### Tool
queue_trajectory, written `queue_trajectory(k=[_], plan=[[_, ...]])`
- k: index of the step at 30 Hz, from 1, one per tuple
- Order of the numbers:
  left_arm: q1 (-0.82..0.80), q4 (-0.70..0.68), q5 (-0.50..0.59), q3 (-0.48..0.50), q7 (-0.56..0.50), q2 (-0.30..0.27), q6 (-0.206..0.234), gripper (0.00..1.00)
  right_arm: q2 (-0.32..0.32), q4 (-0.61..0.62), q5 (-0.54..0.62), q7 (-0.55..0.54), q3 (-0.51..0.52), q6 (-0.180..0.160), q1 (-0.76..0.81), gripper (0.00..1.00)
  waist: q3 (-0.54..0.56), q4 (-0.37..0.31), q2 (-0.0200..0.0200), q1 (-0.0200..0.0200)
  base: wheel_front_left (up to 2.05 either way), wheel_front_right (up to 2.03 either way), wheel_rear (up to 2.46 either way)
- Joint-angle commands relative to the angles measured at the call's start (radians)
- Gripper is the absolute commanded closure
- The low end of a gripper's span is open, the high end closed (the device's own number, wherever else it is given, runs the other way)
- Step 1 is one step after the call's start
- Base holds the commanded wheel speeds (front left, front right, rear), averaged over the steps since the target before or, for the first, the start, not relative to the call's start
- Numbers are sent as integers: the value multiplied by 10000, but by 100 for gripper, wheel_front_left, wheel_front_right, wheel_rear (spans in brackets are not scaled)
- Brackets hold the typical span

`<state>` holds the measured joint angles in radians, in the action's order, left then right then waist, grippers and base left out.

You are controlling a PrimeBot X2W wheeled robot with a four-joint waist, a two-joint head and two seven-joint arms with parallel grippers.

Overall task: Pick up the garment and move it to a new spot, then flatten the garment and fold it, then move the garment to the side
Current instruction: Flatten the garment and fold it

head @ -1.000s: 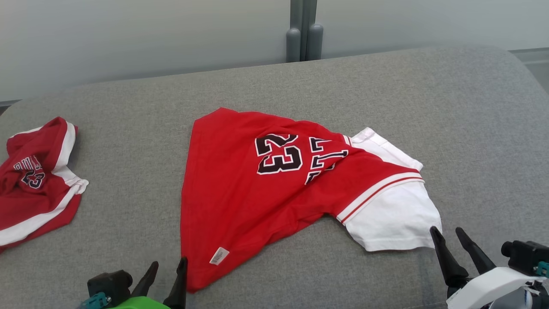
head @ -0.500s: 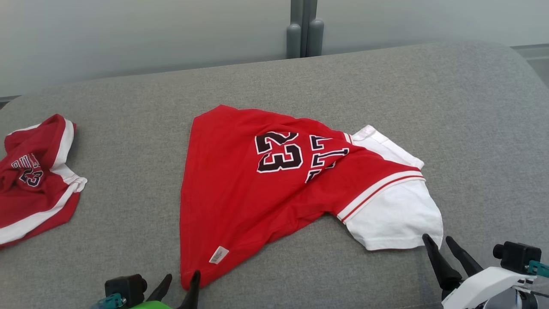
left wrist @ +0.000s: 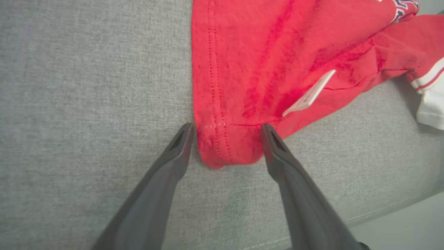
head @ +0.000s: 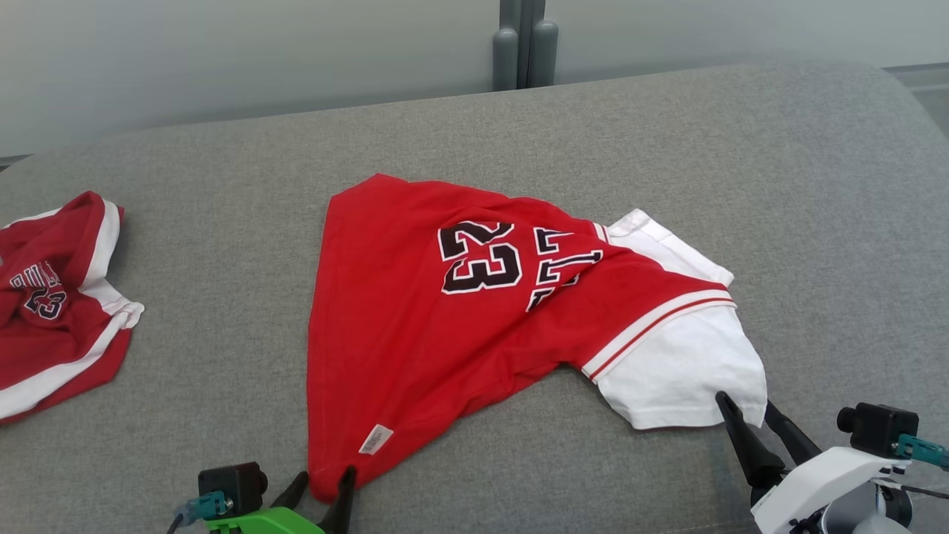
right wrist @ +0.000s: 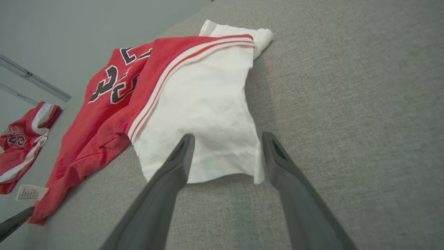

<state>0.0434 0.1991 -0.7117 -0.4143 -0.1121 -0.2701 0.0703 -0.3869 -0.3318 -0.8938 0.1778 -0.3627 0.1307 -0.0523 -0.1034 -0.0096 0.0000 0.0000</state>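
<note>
Two grippers, both with fingers spread apart, nothing clamped. Red jersey (head: 415,326), number 23 in black, lies rumpled at centre frame in the head view, on the grey fabric cushion (head: 222,185). Left gripper (head: 325,480), bottom edge left of centre: fingers straddle the jersey's lowest hem corner; in the left wrist view the corner sits between the two tips, left tip against the hem edge. White label (head: 376,439) just above that corner. Right gripper (head: 744,404), lower right: fingers straddle the near edge of the white sleeve (head: 682,371). Second red garment (head: 52,311), crumpled, at the left edge, well apart.
</note>
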Motion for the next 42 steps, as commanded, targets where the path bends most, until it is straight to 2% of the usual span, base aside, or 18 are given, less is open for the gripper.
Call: queue_trajectory(k=[1, 8, 9, 10, 11, 12, 13, 14, 15, 17, 31, 34, 42], plan=[[-231, 219, -63, 44, 75, -6, -68, 0, -64, -82, -105, 110, -127, 2, -177, 0, -24, -28, 0, 0, 0, 0, 0], [-412, 687, -163, 76, 144, 68, -137, 0, -176, -238, -305, 280, -450, 2, -371, 0, -48, -72, 0, 0, 0, 0, 0], [-424, 747, -175, 76, 172, 80, -160, 0, -195, -255, -323, 311, -499, 2, -388, 6, -49, -72, 0, 0, 0, 0, 0], [-428, 795, -175, 73, 184, 88, -179, 0, -208, -279, -362, 338, -549, 2, -397, 33, -52, -72, 0, 0, 0, 0, 0], [-439, 836, -186, 68, 220, 99, -185, 0, -220, -293, -393, 370, -596, 2, -399, 53, -55, -68, 0, 0, 0, 0, 0], [-465, 864, -187, 63, 245, 107, -202, 10, -235, -307, -406, 378, -635, 1, -410, 62, -52, -66, 0, 0, 0, 0, 0], [-500, 873, -168, 62, 267, 112, -231, 24, -257, -321, -433, 408, -668, 1, -433, 75, -53, -61, 0, 0, 0, 0, 0], [-523, 888, -170, 57, 290, 120, -243, 50, -277, -331, -474, 448, -700, 1, -456, 91, -50, -56, 0, 0, 0, 0, 0], [-531, 899, -184, 48, 303, 131, -258, 61, -290, -340, -497, 469, -734, 2, -475, 100, -46, -50, 0, 0, 0, 0, 0], [-534, 928, -212, 32, 292, 131, -277, 99, -313, -354, -523, 496, -802, 2, -500, 100, -43, -43, 0, 0, 0, 0, 0], [-553, 596, -198, 122, 726, 36, -298, 100, -582, -139, -721, 709, -1095, 1, -577, 100, -12, -4, 0, 0, 0, 0, 0], [-519, 294, -259, 231, 916, -4, -309, 100, -637, 197, -869, 743, -1005, 2, -550, 100, 51, 5, 0, 0, 0, 0, 0], [-386, -981, -99, 640, 1350, -311, 24, 100, -838, 1589, -1375, 829, -491, 2, -371, 100, 428, 28, 0, 0, 0, 0, 0]])
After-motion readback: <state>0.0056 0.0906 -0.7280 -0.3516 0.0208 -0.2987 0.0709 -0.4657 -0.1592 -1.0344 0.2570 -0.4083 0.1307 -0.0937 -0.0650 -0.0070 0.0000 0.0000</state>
